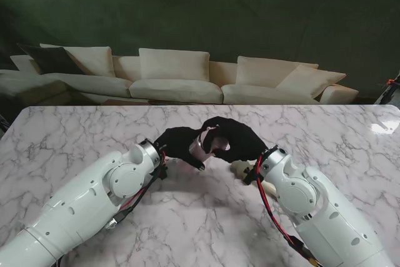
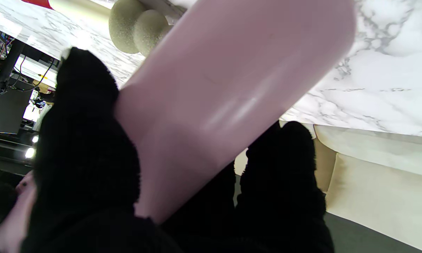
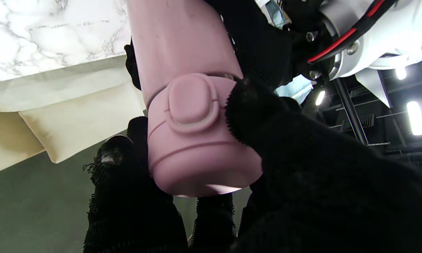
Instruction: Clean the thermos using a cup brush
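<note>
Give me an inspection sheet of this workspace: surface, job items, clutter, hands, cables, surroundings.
Surface: white marble table, grey veins, bare where visible.
Job's things: pink thermos held off the table between both hands, its lid on; cup brush with pale round heads lies on the table on the near side of it.
Clutter: nothing seen.
Hands: left hand in black glove wraps the thermos body; right hand in black glove closes on the lid end.
Cables: red and black cable runs along the right forearm.
Surroundings: cream sofa behind the table, dark green wall.
</note>
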`<state>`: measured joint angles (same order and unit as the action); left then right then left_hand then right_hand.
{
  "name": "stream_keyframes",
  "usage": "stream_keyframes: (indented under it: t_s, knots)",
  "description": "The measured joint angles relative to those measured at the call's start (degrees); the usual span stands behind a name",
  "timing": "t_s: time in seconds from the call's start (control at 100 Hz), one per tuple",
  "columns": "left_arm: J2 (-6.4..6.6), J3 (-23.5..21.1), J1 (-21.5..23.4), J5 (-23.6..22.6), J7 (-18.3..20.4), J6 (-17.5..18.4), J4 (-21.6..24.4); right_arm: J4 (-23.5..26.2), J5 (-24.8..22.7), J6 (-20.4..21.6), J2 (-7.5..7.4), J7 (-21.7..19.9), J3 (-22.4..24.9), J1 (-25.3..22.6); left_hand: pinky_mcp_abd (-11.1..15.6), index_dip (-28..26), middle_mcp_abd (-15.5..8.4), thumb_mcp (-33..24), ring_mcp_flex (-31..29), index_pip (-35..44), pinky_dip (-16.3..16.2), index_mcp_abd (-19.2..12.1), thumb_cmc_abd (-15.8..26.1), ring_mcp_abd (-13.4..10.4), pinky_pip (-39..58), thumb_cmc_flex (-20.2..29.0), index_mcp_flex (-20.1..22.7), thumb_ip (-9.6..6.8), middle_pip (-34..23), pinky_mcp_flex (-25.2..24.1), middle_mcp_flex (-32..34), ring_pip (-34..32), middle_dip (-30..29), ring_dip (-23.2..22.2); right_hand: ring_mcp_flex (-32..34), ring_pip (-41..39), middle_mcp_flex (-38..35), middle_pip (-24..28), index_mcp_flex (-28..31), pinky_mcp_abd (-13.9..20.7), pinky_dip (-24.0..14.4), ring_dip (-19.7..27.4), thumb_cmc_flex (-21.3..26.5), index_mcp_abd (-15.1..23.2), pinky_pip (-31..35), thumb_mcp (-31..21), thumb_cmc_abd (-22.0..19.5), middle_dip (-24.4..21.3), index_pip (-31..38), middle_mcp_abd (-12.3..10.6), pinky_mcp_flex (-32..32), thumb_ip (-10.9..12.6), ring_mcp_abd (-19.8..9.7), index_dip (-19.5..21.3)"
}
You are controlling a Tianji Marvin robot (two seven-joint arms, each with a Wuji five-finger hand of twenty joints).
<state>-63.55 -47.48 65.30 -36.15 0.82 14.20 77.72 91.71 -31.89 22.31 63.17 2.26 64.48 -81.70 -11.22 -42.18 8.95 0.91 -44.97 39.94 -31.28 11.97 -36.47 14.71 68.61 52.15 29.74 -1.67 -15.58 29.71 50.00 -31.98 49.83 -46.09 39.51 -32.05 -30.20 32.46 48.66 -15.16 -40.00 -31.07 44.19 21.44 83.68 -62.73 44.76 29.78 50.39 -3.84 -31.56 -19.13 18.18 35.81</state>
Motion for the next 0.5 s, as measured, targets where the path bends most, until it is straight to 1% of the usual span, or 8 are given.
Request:
stream_keyframes:
  t_s: [0.11, 0.41, 0.45, 0.5]
  knots:
    - [0.00, 0.0, -0.1, 0.0, 0.3, 0.0, 0.3, 0.7, -0.3, 0.0, 0.45, 0.4, 1.3, -0.9, 0.0, 0.0, 0.0, 0.0, 0.0, 0.0, 0.0, 0.0, 0.0, 0.0, 0.0, 0.0, 0.0, 0.00, 0.0, 0.0, 0.0, -0.4, 0.0, -0.1, 2.1, -1.4, -1.5, -0.7, -0.6, 0.0, -0.8, -0.8, -1.0, 0.3, 2.6, 1.8, 0.0, 0.0, -0.4, 0.7, -1.8, 0.0, 0.0, -0.9]
    - [-0.01, -0.2, 0.1, -0.7, 0.7, 0.0, 0.6, 6.1, 0.0, -0.5, 0.52, -0.9, 6.6, -3.5, 0.0, 0.0, -0.1, 0.0, -0.1, 0.0, 0.0, 0.0, 0.0, 0.0, 0.0, 0.0, 0.0, 0.00, -0.1, 0.0, 0.0, -0.5, 0.0, -0.7, 2.8, -4.2, -1.9, -1.5, -1.8, -0.1, -0.8, -1.0, -1.8, 0.5, 3.2, 3.0, -0.6, 0.0, -1.3, 1.1, -2.4, -0.1, 0.0, -2.0]
    - [-0.01, -0.4, 0.2, -1.0, 0.8, 0.1, 0.6, 6.7, -0.7, -0.6, 0.55, -0.9, 7.5, -3.9, 0.0, 0.0, -0.1, 0.0, -0.1, 0.0, 0.0, 0.0, 0.0, 0.0, 0.0, 0.0, 0.0, 0.00, -0.1, 0.0, 0.0, -0.5, 0.0, -0.7, 2.8, -4.2, -1.9, -1.5, -1.8, -0.1, -0.8, -1.0, -1.8, 0.5, 3.2, 3.0, -0.6, 0.0, -1.3, 1.1, -2.4, -0.1, 0.0, -2.0]
    - [0.00, -0.9, 0.4, -1.4, 1.0, 0.3, 0.8, 7.2, -3.1, -0.9, 0.62, -0.8, 9.1, -4.3, 0.0, 0.0, -0.1, 0.0, -0.1, 0.0, 0.0, 0.0, 0.0, 0.0, 0.0, 0.0, 0.0, 0.00, -0.1, 0.0, 0.0, -0.5, 0.0, -0.7, 2.8, -4.2, -1.9, -1.5, -1.8, -0.1, -0.8, -1.0, -1.8, 0.5, 3.2, 3.0, -0.6, 0.0, -1.3, 1.1, -2.4, -0.1, 0.0, -2.0]
